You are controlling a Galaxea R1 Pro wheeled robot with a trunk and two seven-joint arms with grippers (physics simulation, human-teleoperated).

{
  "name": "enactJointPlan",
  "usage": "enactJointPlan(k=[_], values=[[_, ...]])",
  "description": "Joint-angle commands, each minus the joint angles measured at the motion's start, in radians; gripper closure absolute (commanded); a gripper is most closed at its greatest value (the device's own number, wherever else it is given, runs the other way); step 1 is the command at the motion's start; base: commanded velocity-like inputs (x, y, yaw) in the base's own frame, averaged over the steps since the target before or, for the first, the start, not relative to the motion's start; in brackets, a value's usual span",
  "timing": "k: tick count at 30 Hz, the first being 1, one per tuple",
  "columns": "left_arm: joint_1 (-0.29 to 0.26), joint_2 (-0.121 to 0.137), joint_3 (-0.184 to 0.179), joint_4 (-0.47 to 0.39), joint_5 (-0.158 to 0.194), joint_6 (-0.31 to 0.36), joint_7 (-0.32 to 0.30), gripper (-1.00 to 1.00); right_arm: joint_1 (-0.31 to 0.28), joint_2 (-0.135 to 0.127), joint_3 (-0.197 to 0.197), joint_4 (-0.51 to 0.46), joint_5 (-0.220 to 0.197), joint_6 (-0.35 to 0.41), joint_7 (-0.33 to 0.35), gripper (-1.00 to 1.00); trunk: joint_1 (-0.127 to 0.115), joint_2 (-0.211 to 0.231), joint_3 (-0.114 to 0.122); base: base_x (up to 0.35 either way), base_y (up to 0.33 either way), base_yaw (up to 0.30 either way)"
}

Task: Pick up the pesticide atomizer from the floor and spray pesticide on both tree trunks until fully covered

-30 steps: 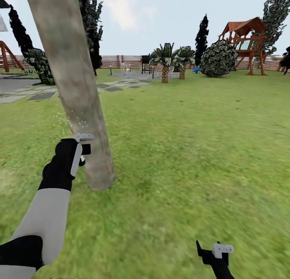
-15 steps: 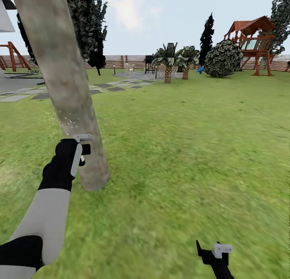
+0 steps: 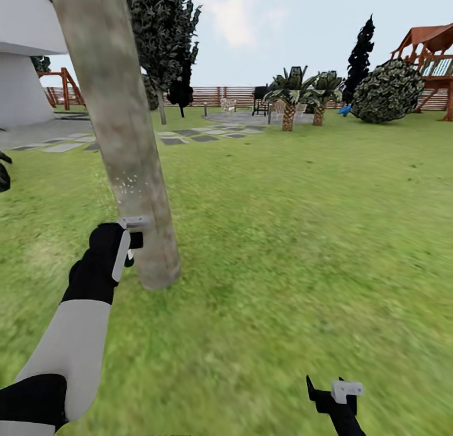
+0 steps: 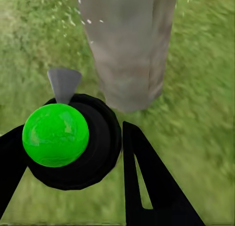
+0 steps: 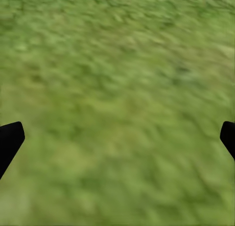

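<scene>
Your left gripper (image 4: 73,152) has its fingers closed on the pesticide atomizer (image 4: 68,138) — green ball top and grey nozzle — held just beside the lower part of the tree trunk (image 3: 119,128), nozzle aimed at the bark. White droplets (image 3: 129,184) speckle a small patch just above the nozzle, and some drift out over the lawn (image 3: 283,234) in the left wrist view.

The main risk is uneven cover: the trunk is much wider than the spray patch, and it runs out of the head view at the top, so the far side and the upper bark could be missed if you spray from 1 spot. The arm is also very near the bark; swinging round could knock the atomizer against it and twist it in the fingers.

Further right, your right gripper (image 3: 336,392) hangs low over grass, fingers spread wide and holding nothing. I cannot pick out the 2nd thick trunk among the distant trees (image 3: 384,90) — you may lose time searching.
</scene>
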Motion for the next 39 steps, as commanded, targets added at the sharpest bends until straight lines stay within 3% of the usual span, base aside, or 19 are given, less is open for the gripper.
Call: enactJointPlan(k=[1,12,21,27,35,39], values=[[0.001,0.000,0.000,0.000,-0.001,0.000,0.000,1.00,0.000,0.000,0.000,0.000,0.000,0.000,0.000,-1.00,0.000,0.000,0.000,0.000,-0.271,0.277],[0.032,-0.002,0.000,0.001,0.004,-0.001,0.002,1.00,0.000,0.000,0.000,0.000,0.000,0.000,0.000,-1.00,0.000,0.000,0.000,0.005,-0.271,0.269],[0.056,0.001,0.004,0.001,0.002,-0.003,0.002,1.00,0.000,-0.001,-0.001,0.000,-0.001,0.000,0.000,-1.00,0.000,0.000,0.000,0.219,-0.193,0.028],[0.113,0.004,0.007,0.001,0.004,-0.011,-0.001,1.00,0.000,-0.001,-0.001,0.000,0.000,0.000,0.000,-1.00,0.000,0.000,0.000,0.268,-0.135,0.000],[0.186,0.009,0.008,-0.017,0.002,-0.015,-0.001,1.00,0.000,0.000,0.000,0.000,0.000,0.000,0.000,-1.00,0.000,0.000,0.000,0.026,-0.014,0.000],[0.227,0.028,0.011,-0.007,-0.001,-0.018,-0.007,1.00,0.000,-0.001,0.000,0.000,0.000,0.000,0.000,-1.00,0.000,0.000,0.000,0.020,0.000,0.000]])
